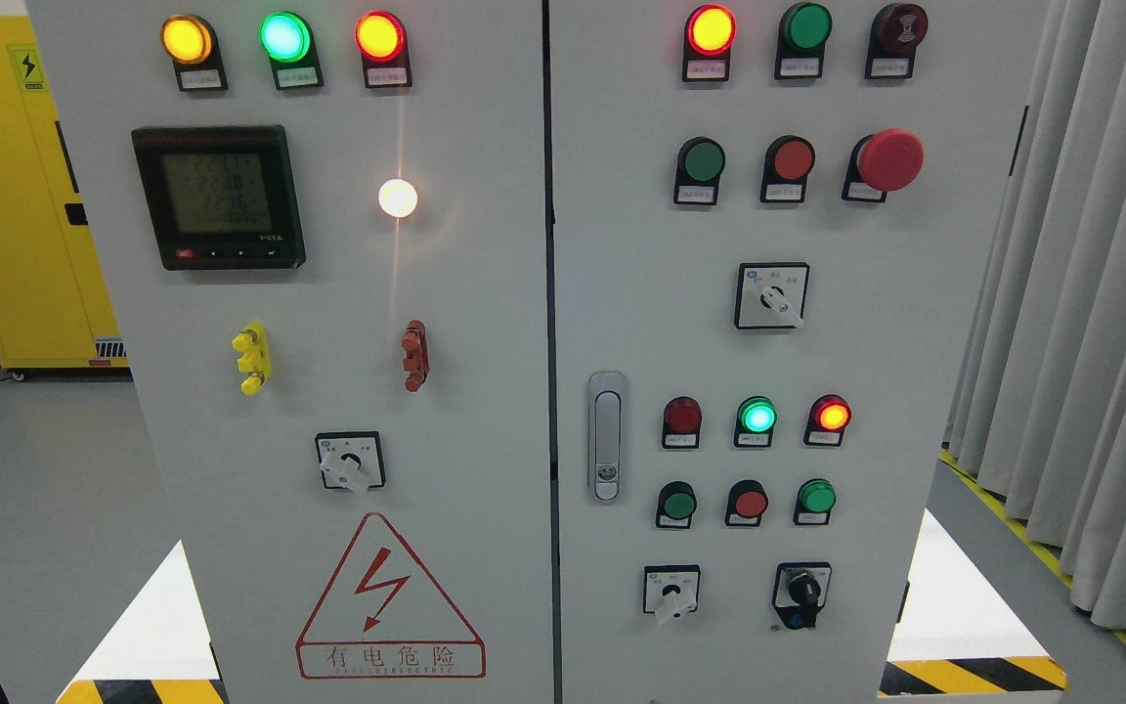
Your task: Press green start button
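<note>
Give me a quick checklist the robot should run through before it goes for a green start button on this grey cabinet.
1. Panel in view and unobstructed: ok; nothing covers the grey metal right door.
2. Target identified: cannot tell; the flat round green button in the upper row and the flat round green button in the lower row both fit, and their labels are too small to read.
3. Neighbours to avoid: not ok; a flat round red button sits close beside the upper one, with the big red mushroom stop button further right.
4. Hands ready: cannot tell; neither hand is in view.
5. Cabinet powered: ok; the glowing green round lamp is lit.
</note>
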Robot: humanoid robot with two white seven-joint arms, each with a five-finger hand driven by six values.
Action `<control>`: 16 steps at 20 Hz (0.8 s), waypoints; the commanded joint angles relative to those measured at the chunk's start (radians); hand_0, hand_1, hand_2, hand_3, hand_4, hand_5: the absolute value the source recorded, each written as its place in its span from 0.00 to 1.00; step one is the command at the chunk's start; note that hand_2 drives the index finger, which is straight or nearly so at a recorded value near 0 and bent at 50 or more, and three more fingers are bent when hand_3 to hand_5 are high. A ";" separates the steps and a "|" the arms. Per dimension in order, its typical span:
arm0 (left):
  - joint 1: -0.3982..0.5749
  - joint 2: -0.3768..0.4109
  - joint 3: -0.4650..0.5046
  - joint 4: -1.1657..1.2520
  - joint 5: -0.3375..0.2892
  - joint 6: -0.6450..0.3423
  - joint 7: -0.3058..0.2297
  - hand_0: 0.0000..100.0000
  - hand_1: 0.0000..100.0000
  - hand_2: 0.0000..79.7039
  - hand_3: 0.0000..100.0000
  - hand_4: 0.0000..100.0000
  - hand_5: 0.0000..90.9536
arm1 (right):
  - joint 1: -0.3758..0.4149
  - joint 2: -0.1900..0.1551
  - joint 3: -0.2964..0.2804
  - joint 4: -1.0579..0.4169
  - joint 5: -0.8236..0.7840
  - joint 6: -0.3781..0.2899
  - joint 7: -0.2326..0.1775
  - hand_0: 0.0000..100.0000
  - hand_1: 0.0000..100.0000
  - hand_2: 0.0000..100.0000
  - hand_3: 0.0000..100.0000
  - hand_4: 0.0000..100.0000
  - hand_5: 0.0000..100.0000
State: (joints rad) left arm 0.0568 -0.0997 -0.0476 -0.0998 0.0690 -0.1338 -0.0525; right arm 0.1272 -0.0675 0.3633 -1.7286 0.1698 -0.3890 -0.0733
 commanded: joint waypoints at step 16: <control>0.000 0.000 0.000 0.000 0.000 0.000 0.000 0.12 0.56 0.00 0.00 0.00 0.00 | 0.003 0.000 -0.012 0.000 0.011 0.004 -0.002 0.57 0.68 0.00 0.14 0.25 0.13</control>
State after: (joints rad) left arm 0.0569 -0.0997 -0.0476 -0.0998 0.0690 -0.1338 -0.0525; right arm 0.1302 -0.0679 0.3614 -1.7292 0.1713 -0.3866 -0.0748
